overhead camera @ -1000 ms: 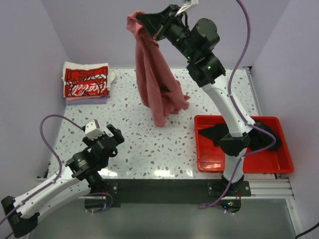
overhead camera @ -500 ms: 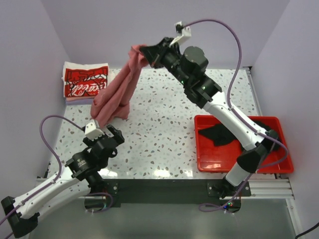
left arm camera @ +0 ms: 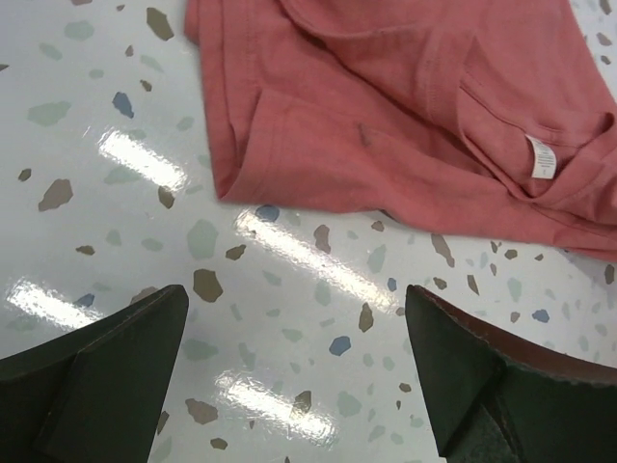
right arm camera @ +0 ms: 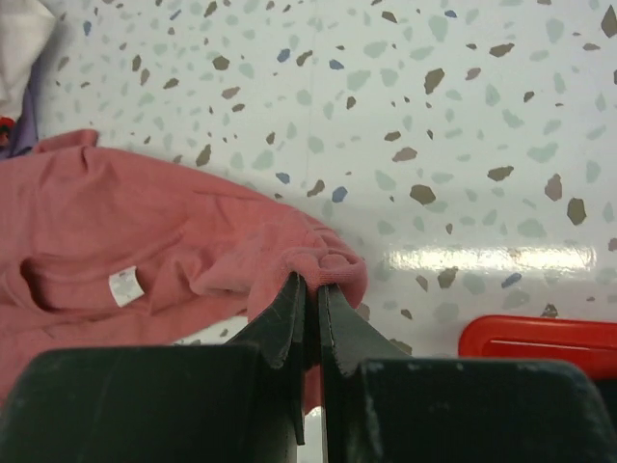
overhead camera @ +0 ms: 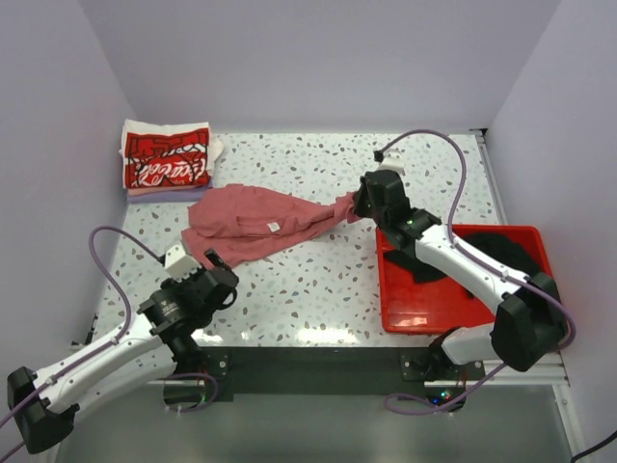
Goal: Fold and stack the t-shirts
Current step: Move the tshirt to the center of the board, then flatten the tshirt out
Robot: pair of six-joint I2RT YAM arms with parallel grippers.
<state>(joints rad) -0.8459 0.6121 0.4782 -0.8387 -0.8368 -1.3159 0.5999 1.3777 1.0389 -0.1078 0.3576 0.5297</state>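
Cloth swallows the tips of the right fingers [right arm camera: 287,318]. They are pressed together with no gap, pinching a bunched edge of the dusty-red t-shirt [overhead camera: 255,220], and which part of the shirt that edge is I cannot make out. From there the shirt lies stretched leftward across the speckled bench [overhead camera: 318,280], rumpled and folded over on itself, so one sleeve and much of the underside are out of sight. Its left end lies just beyond the left fingers [left arm camera: 106,357], which stand spread as wide as they go above bare bench, holding nothing and touching nothing. From the left wrist the shirt runs off the top and right of the picture.

Over in the red bin [overhead camera: 540,323] at the near right lies a black t-shirt [overhead camera: 501,253], partly covered by the right arm that crosses over it; its shape is hard to read.

At the far left corner sits the folded stack [overhead camera: 166,159]. The top shirt is white, with a red panel carrying the Coca-Cola script [overhead camera: 166,172], seen upright from the arms' side. Below it only thin pink and purple edges show.

A small white neck label [left arm camera: 543,157] is sewn inside the red shirt's collar. Its print is too small to read in any view.
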